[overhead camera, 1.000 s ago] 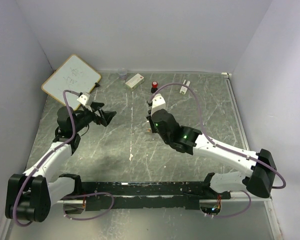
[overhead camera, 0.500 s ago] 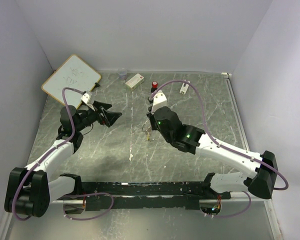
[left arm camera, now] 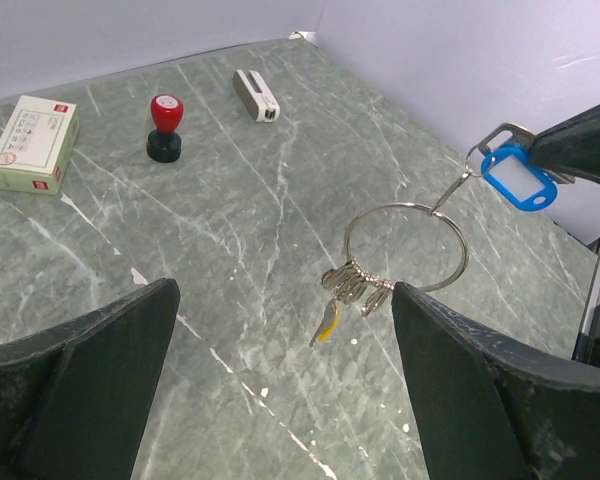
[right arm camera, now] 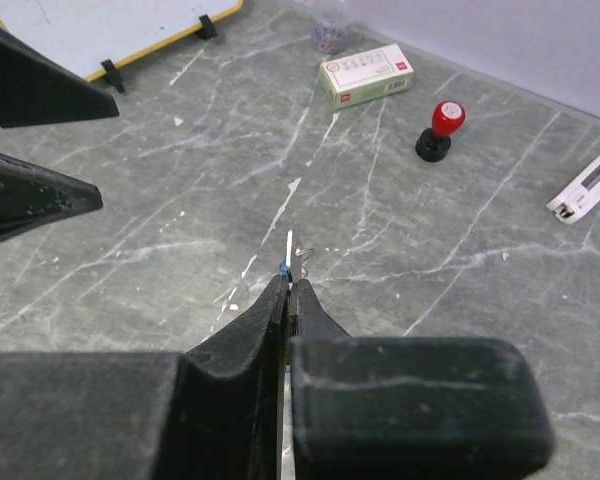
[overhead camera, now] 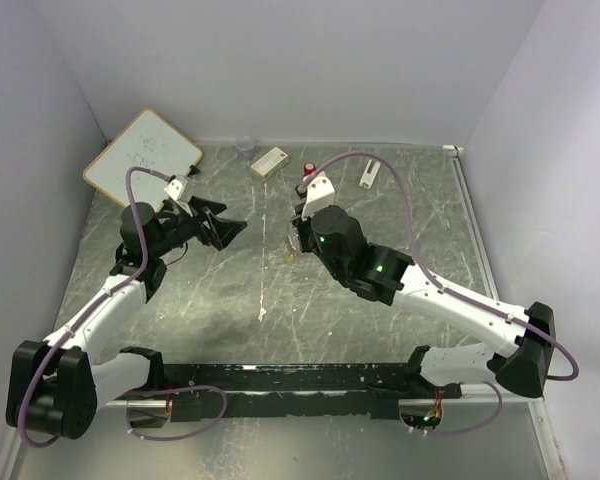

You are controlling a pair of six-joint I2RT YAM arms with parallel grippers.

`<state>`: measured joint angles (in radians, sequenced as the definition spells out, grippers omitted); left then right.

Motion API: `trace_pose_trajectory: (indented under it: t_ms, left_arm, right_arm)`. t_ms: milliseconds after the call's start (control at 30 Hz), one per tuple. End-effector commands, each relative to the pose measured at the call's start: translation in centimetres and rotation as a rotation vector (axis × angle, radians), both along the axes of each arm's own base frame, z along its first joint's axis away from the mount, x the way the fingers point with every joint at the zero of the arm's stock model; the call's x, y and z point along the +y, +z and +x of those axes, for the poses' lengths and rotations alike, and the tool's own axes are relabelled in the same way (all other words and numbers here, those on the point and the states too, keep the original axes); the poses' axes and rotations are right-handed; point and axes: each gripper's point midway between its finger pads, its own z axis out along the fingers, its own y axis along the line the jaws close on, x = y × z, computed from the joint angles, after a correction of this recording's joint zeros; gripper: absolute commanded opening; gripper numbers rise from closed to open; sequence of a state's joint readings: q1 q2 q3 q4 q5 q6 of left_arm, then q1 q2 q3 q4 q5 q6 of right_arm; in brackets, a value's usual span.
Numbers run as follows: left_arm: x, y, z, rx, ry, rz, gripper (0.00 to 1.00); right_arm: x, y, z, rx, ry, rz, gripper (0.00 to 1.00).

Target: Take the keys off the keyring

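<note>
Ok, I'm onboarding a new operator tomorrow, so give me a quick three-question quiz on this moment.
1. True or false: the left gripper is shut.
2. The right gripper clamps: A the red-capped stamp, B the blue tag, C the white box.
3. Where on the keyring do the keys hang?
Key: 1 false; 2 B; 3 bunched at its lowest part.

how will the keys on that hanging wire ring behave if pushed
Probably floppy: the small silvery keys hang loose at the bottom of the thin silvery wire ring, so they should slide and swing. The ring dangles from a blue plastic tag pinched in the right fingers, so a push would likely pivot it.
</note>
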<state>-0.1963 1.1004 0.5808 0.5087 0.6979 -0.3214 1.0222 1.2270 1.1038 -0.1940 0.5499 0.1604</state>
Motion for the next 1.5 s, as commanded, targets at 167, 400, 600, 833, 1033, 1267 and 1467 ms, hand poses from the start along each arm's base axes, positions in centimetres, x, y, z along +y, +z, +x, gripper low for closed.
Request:
trace_pose_trajectory:
  t_ms: [167, 400, 600, 833, 1033, 1267, 1467]
  left_arm:
    - [1.9, 2.3, 0.9, 0.07, 0.257, -0.114, 0.99]
    - [2.4, 1.4, 1.5, 0.061, 0.4, 0.033, 0.99]
    - [-1.4, 2.0, 0.5, 0.02, 0.22, 0.075, 0.94]
    - [-3.8, 3.2, -2.5, -0.104, 0.098, 0.019, 0.94]
    - [-4.5, 3.8, -3.8, -0.192, 0.068, 0.024, 0.94]
    - [-7.1, 4.3, -4.7, -0.286, -0.01, 0.029, 0.9]
    - [-7.9, 4.1, -4.4, -0.325, -0.006, 0.048, 0.81]
  right_arm:
    - [1.3, 3.5, 0.5, -0.067, 0.02, 0.062, 0.0]
    - [2.1, 4.1, 0.8, -0.082, 0.036, 0.076, 0.0]
    - [2.8, 4.4, 1.2, -0.092, 0.04, 0.081, 0.0]
    - [2.8, 5.7, 1.1, -0.112, 0.044, 0.114, 0.0]
    - [2.9, 6.1, 0.8, -0.11, 0.059, 0.137, 0.0]
    - [3.0, 6.4, 0.3, -0.099, 0.079, 0.167, 0.0]
    - [2.8, 6.5, -0.1, -0.094, 0.089, 0.181, 0.0]
